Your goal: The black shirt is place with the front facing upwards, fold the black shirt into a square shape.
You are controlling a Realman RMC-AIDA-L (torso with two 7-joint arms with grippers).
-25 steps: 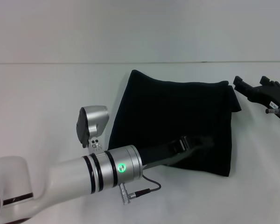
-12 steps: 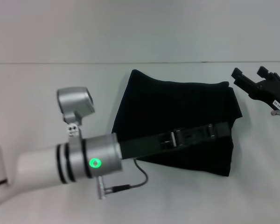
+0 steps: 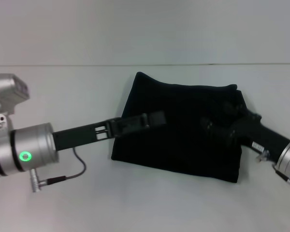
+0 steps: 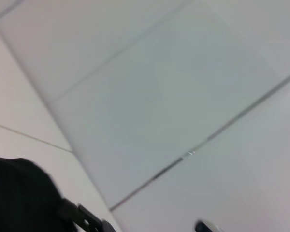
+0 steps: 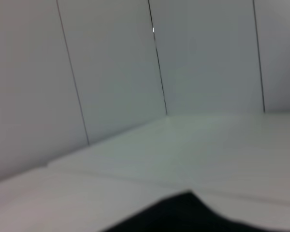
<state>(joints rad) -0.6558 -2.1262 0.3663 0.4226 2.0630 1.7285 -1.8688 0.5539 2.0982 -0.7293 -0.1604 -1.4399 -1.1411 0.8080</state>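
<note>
Cloth soft and limp, the black shirt (image 3: 183, 128) is seen folded on the white worktop (image 3: 63, 87), best pinched at its edges; both the left pincer (image 3: 154, 117) and the right pincer (image 3: 217, 124) are spread.

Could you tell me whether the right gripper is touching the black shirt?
Cannot tell. In the head view the right gripper overlaps the black shirt, but black on black hides any contact or gap; the wrist views do not settle it.
</note>
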